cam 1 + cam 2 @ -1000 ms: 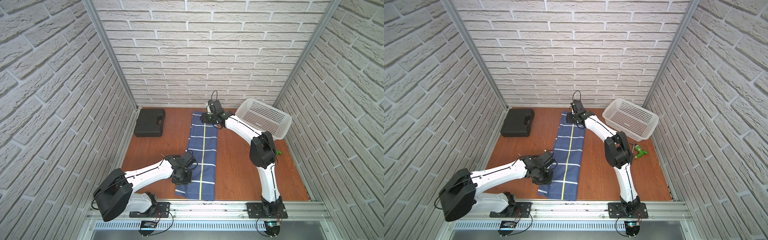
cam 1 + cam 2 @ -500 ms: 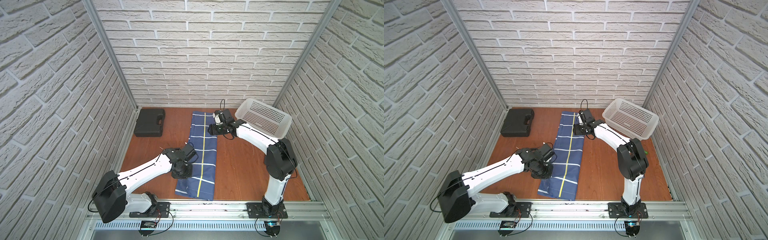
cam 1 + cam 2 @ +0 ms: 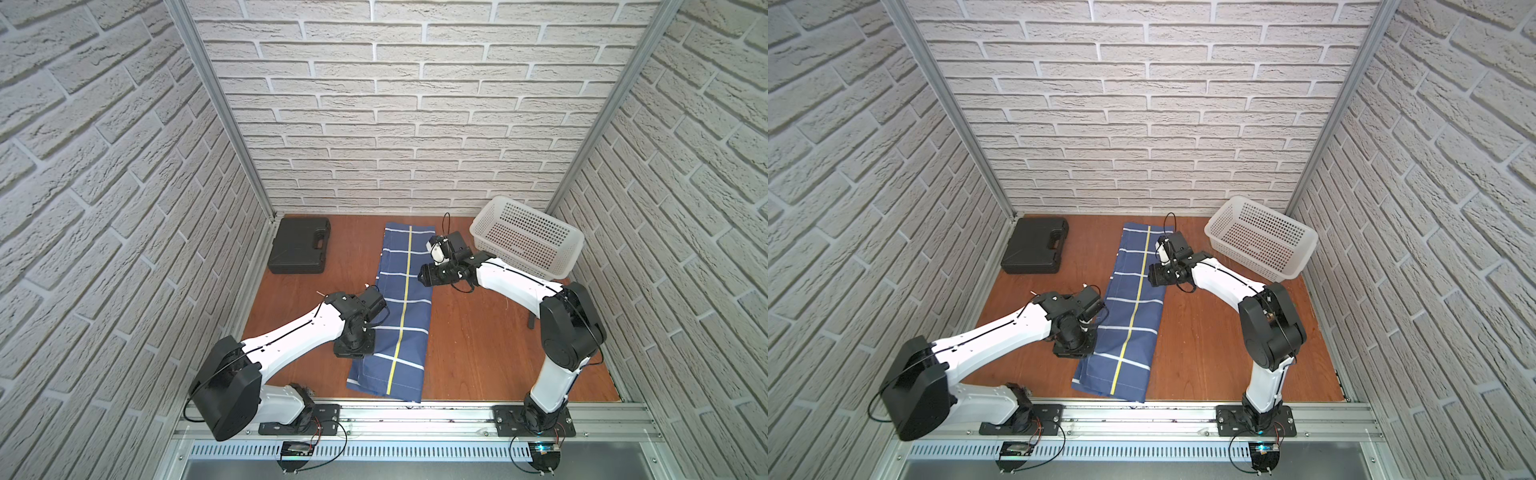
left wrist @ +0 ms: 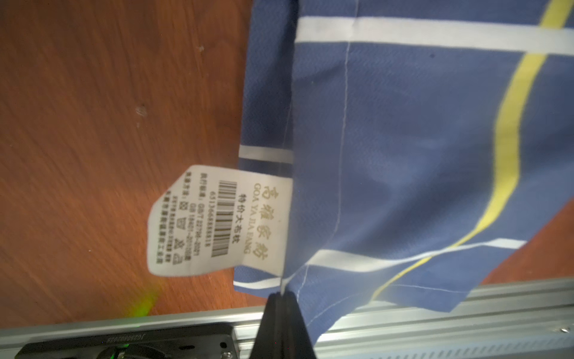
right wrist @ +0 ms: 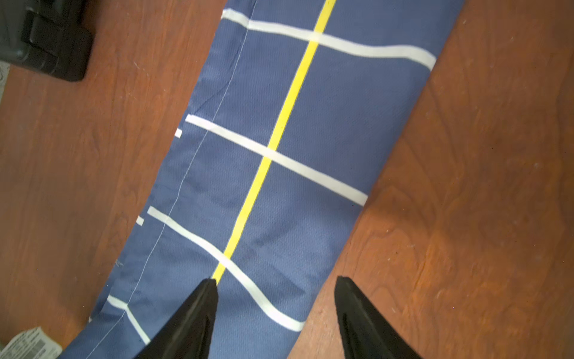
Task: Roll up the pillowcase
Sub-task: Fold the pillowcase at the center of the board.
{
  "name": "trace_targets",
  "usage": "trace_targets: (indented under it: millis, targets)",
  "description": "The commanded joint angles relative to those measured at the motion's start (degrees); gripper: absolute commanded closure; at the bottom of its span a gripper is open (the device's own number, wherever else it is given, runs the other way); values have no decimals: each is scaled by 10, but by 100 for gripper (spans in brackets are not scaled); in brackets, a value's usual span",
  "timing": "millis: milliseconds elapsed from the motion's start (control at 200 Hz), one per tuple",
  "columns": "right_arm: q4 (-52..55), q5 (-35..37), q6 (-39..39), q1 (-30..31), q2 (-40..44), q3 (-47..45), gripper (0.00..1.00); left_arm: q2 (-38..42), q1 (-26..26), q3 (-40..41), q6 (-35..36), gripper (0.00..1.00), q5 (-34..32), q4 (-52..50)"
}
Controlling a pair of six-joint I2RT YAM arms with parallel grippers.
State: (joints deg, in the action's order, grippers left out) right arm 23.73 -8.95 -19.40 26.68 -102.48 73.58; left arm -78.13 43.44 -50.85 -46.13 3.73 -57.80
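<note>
Black left claw [image 4: 281, 298]: clenched, pinching one long edge of the navy-blue cloth pillowcase [image 3: 399, 316] with white and yellow stripes.
Black right claw [image 5: 275, 279]: released, jaws astride the opposite long edge, gripping nothing.
Pillowcase: a long folded strip, flat on the red-brown wooden bench [image 3: 478, 332] between both claws.
Handling: probably light, limp; pinch both corners of one end to start.
Views: left wrist view shows the pinch and white printed label [image 4: 217, 220] beside it; top views hide both.
</note>
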Motion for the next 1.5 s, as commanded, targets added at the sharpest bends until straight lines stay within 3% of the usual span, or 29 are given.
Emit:
trace_targets:
  millis: [0,155,400,905,1015,1115,1285,1380,1495]
  targets:
    - [-22,-13,8,11,34,-27,36,-19,-5,11,21,100,-45,-8]
    - [-50,-26,-8,19,33,-51,38,-48,-6,20,24,100,-49,5]
    - [-110,-47,-31,27,-19,-16,46,-79,-4,24,24,100,-70,-11]
    - [-142,-51,-70,42,-187,144,64,-112,0,31,11,100,-81,-22]
    - [-140,-44,-71,42,-218,174,64,-111,0,22,9,91,-85,-46]
    - [-138,-41,-67,43,-241,196,64,-94,0,5,5,78,-98,-75]
    - [-123,-45,-49,42,-223,212,62,-69,-10,-51,8,61,-107,-139]
    - [-114,-47,-40,41,-184,185,60,-55,-21,-84,19,59,-107,-150]
    - [-107,-50,-29,40,-126,125,59,-56,-71,-104,68,57,-56,-67]
